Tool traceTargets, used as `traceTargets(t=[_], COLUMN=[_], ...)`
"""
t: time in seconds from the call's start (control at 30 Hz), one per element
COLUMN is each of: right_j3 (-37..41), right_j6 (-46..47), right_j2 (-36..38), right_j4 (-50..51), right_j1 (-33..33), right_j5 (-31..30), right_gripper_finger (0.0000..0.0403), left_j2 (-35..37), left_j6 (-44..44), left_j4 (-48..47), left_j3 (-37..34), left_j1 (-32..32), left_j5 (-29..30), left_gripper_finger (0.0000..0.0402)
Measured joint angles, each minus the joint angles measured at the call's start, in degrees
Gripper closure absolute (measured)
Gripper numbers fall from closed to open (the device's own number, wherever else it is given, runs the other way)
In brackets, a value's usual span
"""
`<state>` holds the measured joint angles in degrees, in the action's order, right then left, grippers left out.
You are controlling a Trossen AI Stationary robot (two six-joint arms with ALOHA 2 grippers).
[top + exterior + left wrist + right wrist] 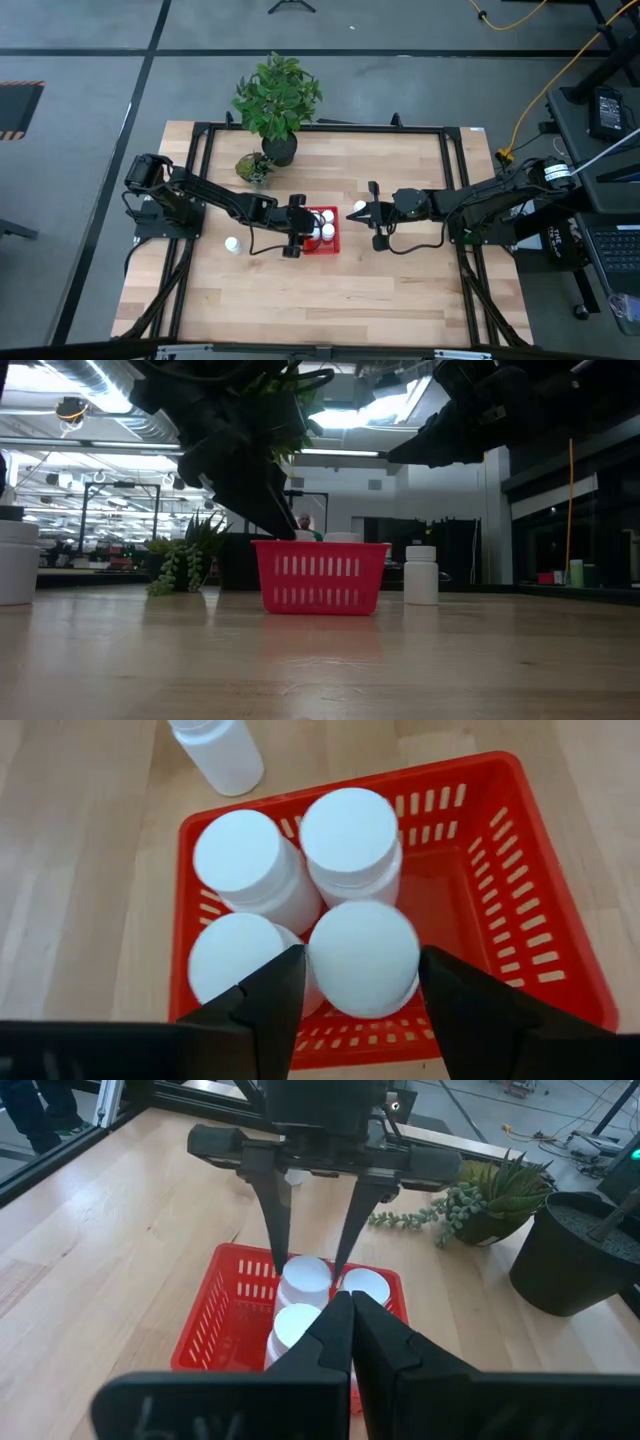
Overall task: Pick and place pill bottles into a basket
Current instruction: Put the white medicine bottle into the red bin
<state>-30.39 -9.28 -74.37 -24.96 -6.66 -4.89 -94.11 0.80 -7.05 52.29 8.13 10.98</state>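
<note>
The red basket (335, 245) stands mid-table and holds several white pill bottles; it also shows in the low view (320, 575). My left gripper (360, 990) is open above the basket. Its fingers point down on either side of the near bottle's cap (362, 958), with narrow gaps, and the cap is blurred. My right gripper (352, 1315) is shut and empty, raised to the right of the basket. One bottle (421, 575) stands on the table right of the basket, under my right gripper (356, 215). Another bottle (232, 244) stands to the left of the basket.
A dark pot with a green plant (278, 100) stands at the table's far edge, and a small succulent (255, 168) sits in front of it. A black frame rail (320, 128) borders the table. Bare wood lies between the basket and the near edge.
</note>
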Motion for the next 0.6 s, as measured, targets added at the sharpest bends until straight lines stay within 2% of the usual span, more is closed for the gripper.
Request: traceTargets(t=[0.23,0.6], right_j3=[0.0,0.0], right_j6=[0.0,0.0], right_j2=[0.0,0.0], right_j4=[0.0,0.0], right_j1=[0.0,0.0], right_j5=[0.0,0.0], right_gripper_finger=[0.0396,0.0396], left_j2=[0.0,1.0], left_j6=[0.0,4.1], left_j4=[0.0,2.9], left_j3=[0.0,0.0], left_j1=[0.0,0.3], left_j5=[0.3,1.4], left_gripper_finger=[0.0196,0.0196])
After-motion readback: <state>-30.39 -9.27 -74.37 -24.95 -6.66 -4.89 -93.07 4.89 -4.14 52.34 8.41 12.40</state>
